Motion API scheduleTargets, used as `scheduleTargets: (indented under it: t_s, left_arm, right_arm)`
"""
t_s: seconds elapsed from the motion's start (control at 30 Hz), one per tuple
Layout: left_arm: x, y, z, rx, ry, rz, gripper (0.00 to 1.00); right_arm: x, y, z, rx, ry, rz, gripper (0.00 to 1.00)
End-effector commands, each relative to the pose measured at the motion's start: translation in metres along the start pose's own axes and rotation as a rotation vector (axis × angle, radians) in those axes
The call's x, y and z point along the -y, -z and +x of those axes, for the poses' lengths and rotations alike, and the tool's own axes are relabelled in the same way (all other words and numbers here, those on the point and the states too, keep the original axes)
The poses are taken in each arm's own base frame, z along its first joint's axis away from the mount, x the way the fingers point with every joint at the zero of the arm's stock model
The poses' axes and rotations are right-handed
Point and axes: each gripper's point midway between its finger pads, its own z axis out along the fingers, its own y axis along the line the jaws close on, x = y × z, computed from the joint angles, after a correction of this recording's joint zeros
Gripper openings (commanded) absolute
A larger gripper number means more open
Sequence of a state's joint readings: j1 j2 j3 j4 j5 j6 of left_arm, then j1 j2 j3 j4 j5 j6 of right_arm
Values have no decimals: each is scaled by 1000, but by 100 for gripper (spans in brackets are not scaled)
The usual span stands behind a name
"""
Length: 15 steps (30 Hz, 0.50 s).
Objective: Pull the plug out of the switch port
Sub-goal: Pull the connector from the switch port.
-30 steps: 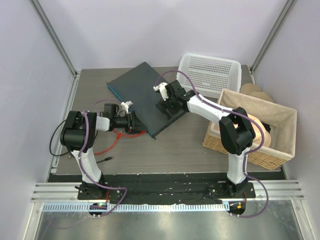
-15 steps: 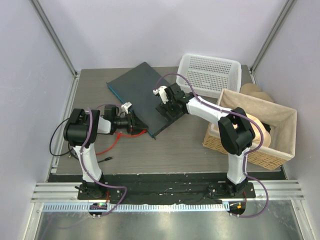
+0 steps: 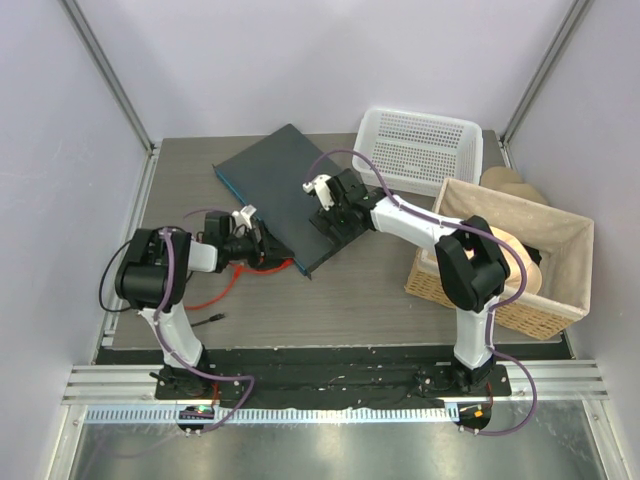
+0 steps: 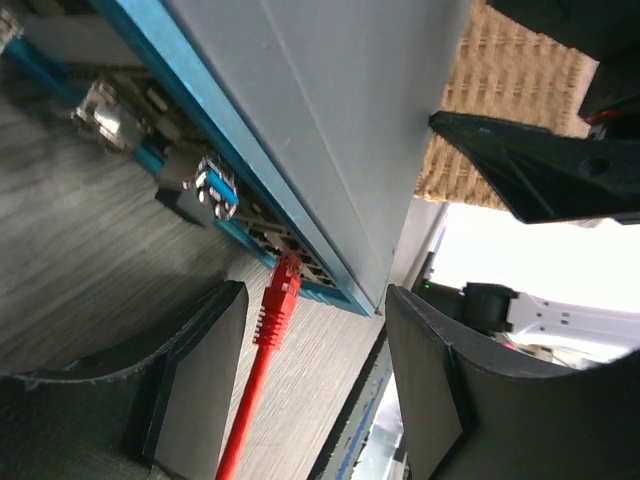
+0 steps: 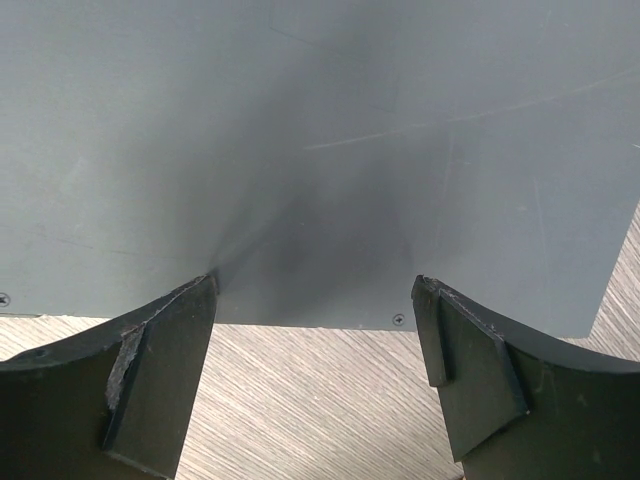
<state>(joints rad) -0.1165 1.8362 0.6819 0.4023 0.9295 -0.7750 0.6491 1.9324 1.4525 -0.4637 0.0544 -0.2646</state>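
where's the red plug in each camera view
top external: red plug left of centre, at the switch front edge.
left wrist: centre, inside the open left gripper, tip at the switch sockets.
right wrist: not in view.
shared landmark: the switch grey top, in all three.

Three cameras, one switch (image 3: 282, 192) in all of them.
Overhead looks down from behind the near edge, taking in the whole table (image 3: 350, 290); left wrist sits low and close at its socket edge, right wrist hovers tight over its grey top, facing down.
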Motion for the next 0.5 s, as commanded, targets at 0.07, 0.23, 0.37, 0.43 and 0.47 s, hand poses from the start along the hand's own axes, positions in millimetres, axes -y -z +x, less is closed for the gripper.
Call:
scheduleTargets:
  t_s: [0.07, 0.23, 0.37, 0.43, 0.47]
  left_arm:
    - [-38, -13, 13, -20, 87, -51, 64]
    - [-31, -18, 13, -37, 97, 37, 63]
    - [-28, -22, 15, -68, 130, 109, 61]
    - [-25, -23, 14, -70, 118, 140, 60]
    - [-25, -23, 14, -70, 122, 143, 60]
  right_arm:
    - [1, 18, -22, 73, 37, 30, 88]
    - [-1, 18, -20, 68, 55, 36, 88]
    - [-1, 16, -17, 58, 61, 40, 89]
    - [-1, 15, -16, 57, 64, 39, 88]
    - [-1, 15, -16, 56, 64, 40, 89]
